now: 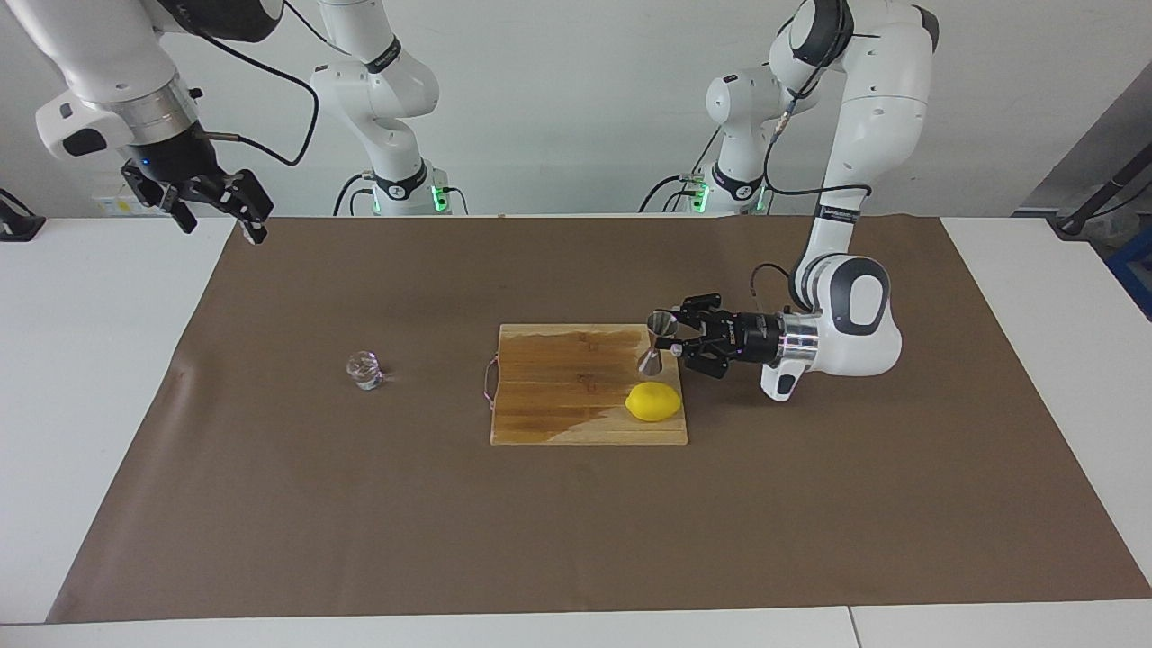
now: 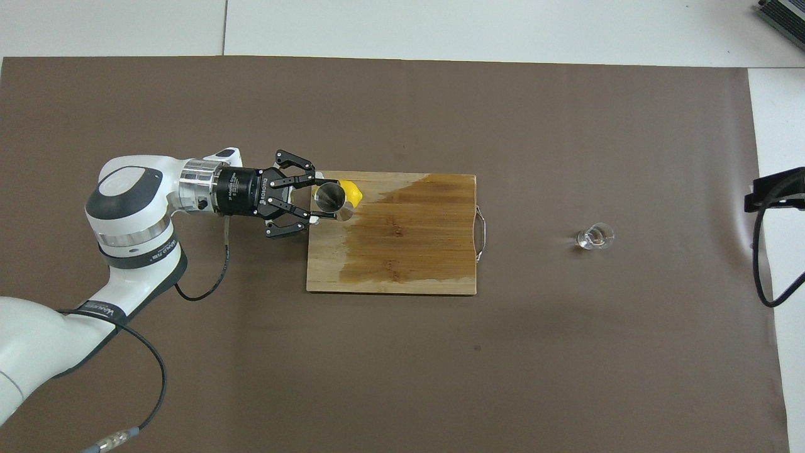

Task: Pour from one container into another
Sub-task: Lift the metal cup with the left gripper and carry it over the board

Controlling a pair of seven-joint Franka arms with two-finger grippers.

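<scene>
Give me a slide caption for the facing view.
Left gripper holds the steel jigger over the cutting board; glass tumbler waits.

The jigger [image 1: 658, 342] is polished steel, mirror-bright. The tumbler [image 1: 365, 370] is clear glass with glinting facets. The cutting board [image 1: 576, 396] is wood, partly stained dark. The lemon [image 1: 653, 401] has waxy yellow skin. Matt brown paper [image 1: 576, 522] covers the white surface [image 1: 90, 360].
</scene>
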